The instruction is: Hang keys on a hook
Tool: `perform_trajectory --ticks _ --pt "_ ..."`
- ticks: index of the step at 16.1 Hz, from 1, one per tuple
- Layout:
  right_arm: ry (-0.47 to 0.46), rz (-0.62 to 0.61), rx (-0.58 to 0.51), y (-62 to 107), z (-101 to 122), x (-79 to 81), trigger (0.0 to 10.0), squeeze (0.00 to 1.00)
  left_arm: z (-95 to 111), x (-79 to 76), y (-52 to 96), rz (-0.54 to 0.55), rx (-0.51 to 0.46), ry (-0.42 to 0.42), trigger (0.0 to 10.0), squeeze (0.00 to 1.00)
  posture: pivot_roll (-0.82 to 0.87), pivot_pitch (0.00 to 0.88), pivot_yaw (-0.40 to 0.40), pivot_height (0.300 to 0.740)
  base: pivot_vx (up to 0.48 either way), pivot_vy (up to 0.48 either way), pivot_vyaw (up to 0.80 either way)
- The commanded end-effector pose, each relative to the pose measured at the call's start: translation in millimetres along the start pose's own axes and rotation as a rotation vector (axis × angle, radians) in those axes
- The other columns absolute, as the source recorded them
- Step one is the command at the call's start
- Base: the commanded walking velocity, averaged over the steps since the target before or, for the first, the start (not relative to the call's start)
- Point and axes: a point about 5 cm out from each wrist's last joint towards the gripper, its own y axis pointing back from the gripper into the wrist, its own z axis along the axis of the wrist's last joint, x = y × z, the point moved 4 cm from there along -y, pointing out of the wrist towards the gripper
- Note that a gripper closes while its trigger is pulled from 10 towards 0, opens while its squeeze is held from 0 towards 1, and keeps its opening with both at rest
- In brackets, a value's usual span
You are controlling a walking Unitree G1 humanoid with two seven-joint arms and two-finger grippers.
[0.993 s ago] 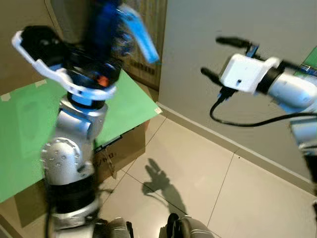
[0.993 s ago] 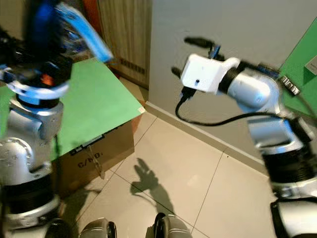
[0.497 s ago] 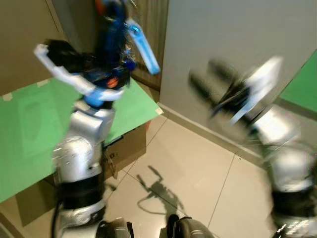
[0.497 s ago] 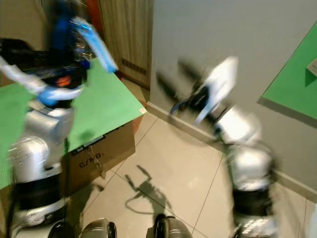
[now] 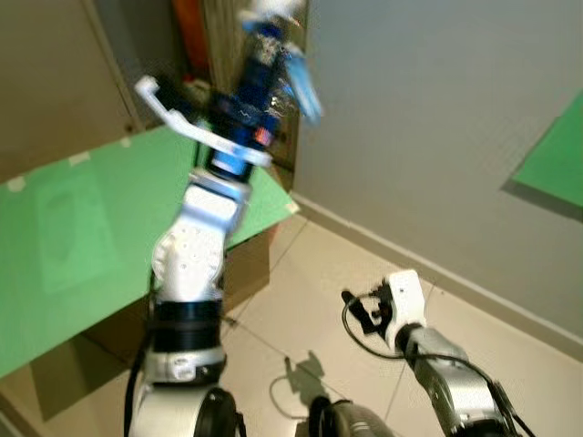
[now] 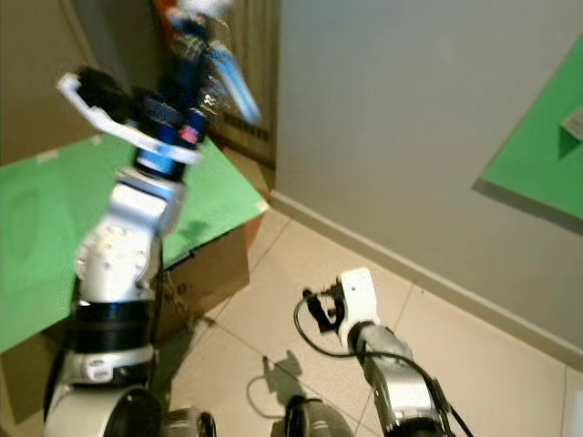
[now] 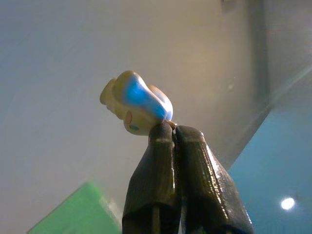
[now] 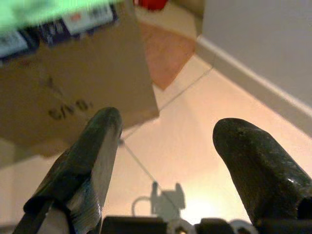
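My left arm is raised high, with my left gripper (image 5: 267, 32) shut on the keys. A blue fob (image 5: 301, 80) dangles beside the gripper, blurred by motion. In the left wrist view the two black fingers (image 7: 165, 165) are pressed together, with a cream and blue charm (image 7: 137, 103) at their tips, in front of a plain wall. My right arm hangs low over the tiled floor. Its gripper (image 5: 355, 308) is open with nothing between the fingers (image 8: 92, 161). No hook can be made out.
A cardboard box (image 5: 246, 264) under a green sheet (image 5: 82, 228) stands at my left. A grey wall (image 5: 428, 118) runs ahead, with a green panel (image 5: 556, 150) on it at the right. Beige floor tiles (image 5: 319, 264) lie between box and wall.
My right arm has dropped from chest height down to just above table height. My left arm has moved the keys slightly lower and toward the wall corner.
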Motion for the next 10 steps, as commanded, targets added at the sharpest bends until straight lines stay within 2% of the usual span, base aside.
perform_trajectory --ticks 1,2,3,4,5,6,7,8,10 --pt "0.017 -0.026 -0.011 -0.2 2 -6.5 10.0 0.0 -10 9.4 5.5 0.05 0.058 -0.084 10.0 0.0 -0.05 0.069 -0.011 0.74 0.0 0.0 0.0" --pt "0.038 -0.048 -0.014 -0.8 1 -11.5 10.0 0.0 -28 32.0 21.9 0.159 0.181 -0.267 10.0 0.0 -0.05 0.071 -0.012 0.74 0.0 0.0 0.0" --pt "0.063 -0.075 -0.003 0.8 -3 -18.3 10.0 0.0 -39 62.5 60.2 0.318 0.278 -0.37 10.0 0.0 -0.05 0.076 -0.01 0.74 0.0 0.0 0.0" --pt "0.097 -0.088 0.015 2.4 -10 -21.5 10.0 0.0 -43 76.4 89.8 0.41 0.338 -0.429 10.0 0.0 -0.05 0.074 -0.011 0.74 0.0 0.0 0.0" --pt "0.127 -0.099 0.035 4.8 -16 -23.1 10.0 0.0 -47 83.8 114.2 0.468 0.426 -0.519 10.0 0.0 -0.04 0.083 -0.011 0.74 0.0 0.0 0.0" --pt "0.127 -0.109 0.045 6.4 -20 -24.0 10.0 0.0 -48 89.1 131.2 0.52 0.47 -0.558 10.0 0.0 -0.03 0.085 -0.014 0.74 0.0 0.0 0.0" --pt "0.142 -0.119 0.056 7.5 -24 -25.1 10.0 0.0 -49 90.0 143.9 0.546 0.493 -0.568 10.0 0.0 -0.03 0.089 -0.016 0.74 0.0 0.0 0.0" --pt "0.148 -0.121 0.057 7.7 -25 -25.4 10.0 0.0 -49 89.9 146.3 0.552 0.495 -0.57 10.0 0.0 -0.03 0.089 -0.016 0.74 0.0 0.0 0.0" --pt "0.168 -0.126 0.071 6.9 -29 -26.4 10.0 0.0 -56 91.5 151.9 0.55 0.52 -0.583 10.0 0.0 -0.02 0.091 -0.017 0.74 0.0 -0.48 0.0"
